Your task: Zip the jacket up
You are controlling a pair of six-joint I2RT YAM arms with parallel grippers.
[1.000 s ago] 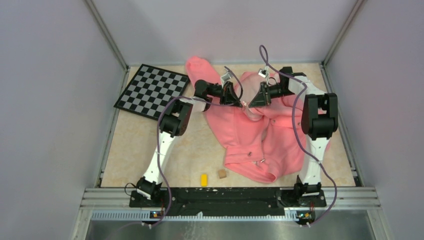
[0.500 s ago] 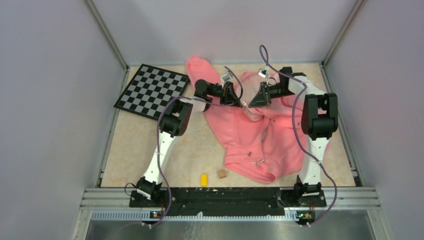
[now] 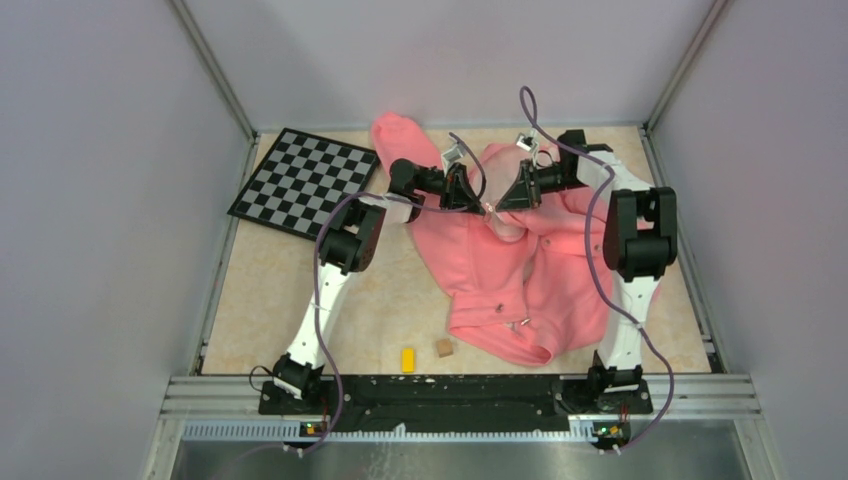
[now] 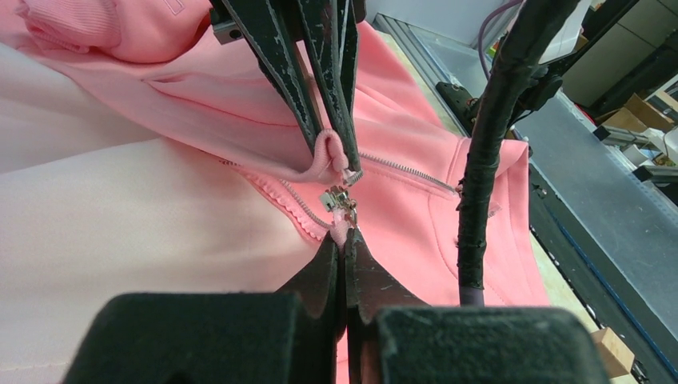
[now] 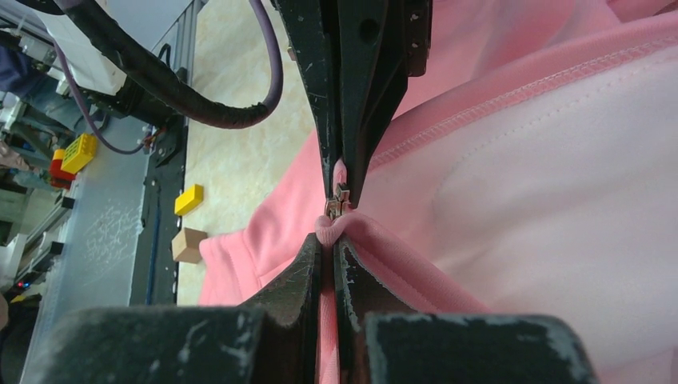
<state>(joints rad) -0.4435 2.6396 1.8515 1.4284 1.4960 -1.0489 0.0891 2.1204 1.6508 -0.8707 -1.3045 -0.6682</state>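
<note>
The salmon-pink jacket (image 3: pixel 510 270) lies open and rumpled across the table's middle and back. My left gripper (image 3: pixel 480 205) and right gripper (image 3: pixel 497 207) meet tip to tip over its front. In the left wrist view my left gripper (image 4: pixel 345 237) is shut on a fold of jacket fabric just below the small metal zipper pull (image 4: pixel 340 198). The zipper teeth (image 4: pixel 400 168) run off to the right. In the right wrist view my right gripper (image 5: pixel 328 234) is shut on the jacket's front edge (image 5: pixel 384 248), right under the zipper pull (image 5: pixel 337 202).
A checkerboard (image 3: pixel 305 180) lies at the back left. A yellow block (image 3: pixel 408 359) and a small wooden cube (image 3: pixel 443 348) sit near the front edge, just left of the jacket's hem. Grey walls enclose the table on three sides.
My right arm's wrist has shifted very slightly; both grippers stay closed on the jacket at the same spot.
</note>
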